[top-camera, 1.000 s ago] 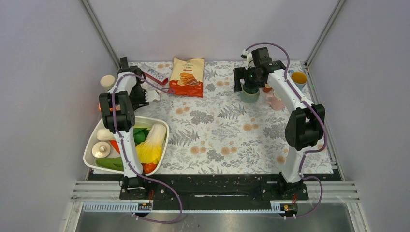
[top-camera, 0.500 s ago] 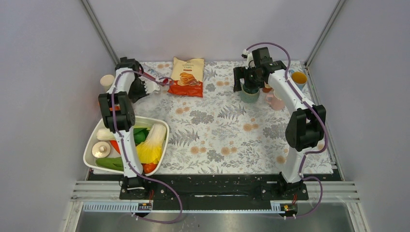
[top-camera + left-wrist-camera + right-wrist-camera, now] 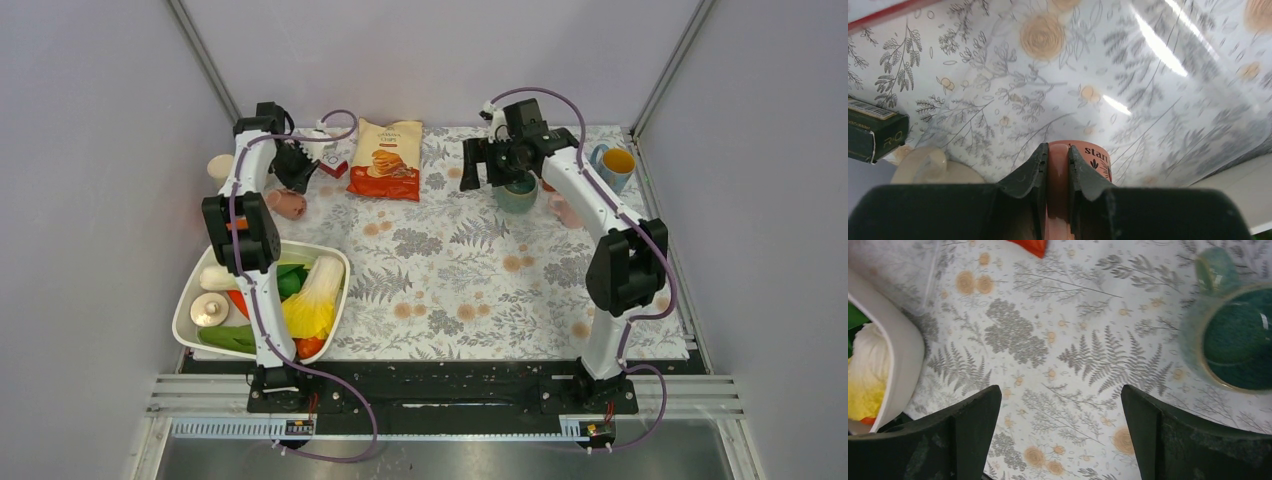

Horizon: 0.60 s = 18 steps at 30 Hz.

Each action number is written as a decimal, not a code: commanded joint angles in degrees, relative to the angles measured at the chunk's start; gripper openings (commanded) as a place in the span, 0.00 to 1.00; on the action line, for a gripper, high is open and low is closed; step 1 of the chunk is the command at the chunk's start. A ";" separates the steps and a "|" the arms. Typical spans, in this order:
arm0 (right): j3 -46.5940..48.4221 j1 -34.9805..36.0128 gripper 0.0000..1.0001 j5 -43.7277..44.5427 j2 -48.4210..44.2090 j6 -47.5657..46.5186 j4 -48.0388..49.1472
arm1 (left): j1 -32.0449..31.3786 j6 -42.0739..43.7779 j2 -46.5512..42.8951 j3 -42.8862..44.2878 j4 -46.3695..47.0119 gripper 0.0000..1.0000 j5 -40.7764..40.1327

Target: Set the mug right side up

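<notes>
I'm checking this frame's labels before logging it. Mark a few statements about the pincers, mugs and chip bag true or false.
1. The left pincer is shut on the pink mug. True.
2. The right pincer grips the teal mug. False: it is open and empty.
3. The teal mug stands opening up. True.
4. The chip bag lies near the arm bases. False: it lies at the far edge of the table.

The middle of the bench [image 3: 480, 290] lies open from the near edge to the far. Near left, a white basin [image 3: 340, 262] of vegetables blocks the way. A chip bag [image 3: 388, 160] lies flat at far middle. Far right, a teal mug [image 3: 517, 195] and a blue mug [image 3: 616, 165] stand near each other. The pink mug [image 3: 288, 203] and a green box [image 3: 873, 132] crowd the far-left corner.
</notes>
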 commanded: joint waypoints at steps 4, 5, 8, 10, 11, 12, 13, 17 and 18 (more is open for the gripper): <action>0.11 7.06 0.99 -9.85 -2.11 5.22 9.65 | -1.44 -25.06 -5.38 2.59 7.92 0.00 10.63; 0.03 7.89 0.99 -11.48 -1.59 6.37 11.20 | -1.54 -27.66 -5.48 3.17 7.99 0.00 12.89; -0.32 10.27 1.00 -18.21 0.01 11.17 18.33 | -2.09 -35.04 -6.67 4.13 9.29 0.00 20.45; -0.88 11.68 1.00 -21.16 1.14 15.44 24.47 | -3.61 -38.25 -8.61 4.28 10.32 0.00 21.92; -1.49 12.22 1.00 -22.59 1.76 18.14 28.61 | -4.69 -38.80 -9.54 4.37 10.41 0.00 21.94; -2.43 12.54 0.99 -23.72 2.23 21.35 33.03 | -5.82 -39.24 -10.49 4.32 10.45 0.00 22.81; -4.01 12.73 1.00 -25.05 2.73 25.10 38.69 | -6.38 -39.89 -11.45 4.24 10.60 0.00 24.44; -6.05 12.89 0.99 -25.66 5.42 36.72 53.60 | -9.40 -44.34 -15.08 3.85 12.74 0.00 30.50; -5.55 12.90 0.99 -25.47 6.26 37.91 54.53 | -9.74 -45.65 -15.66 3.82 13.37 0.00 32.03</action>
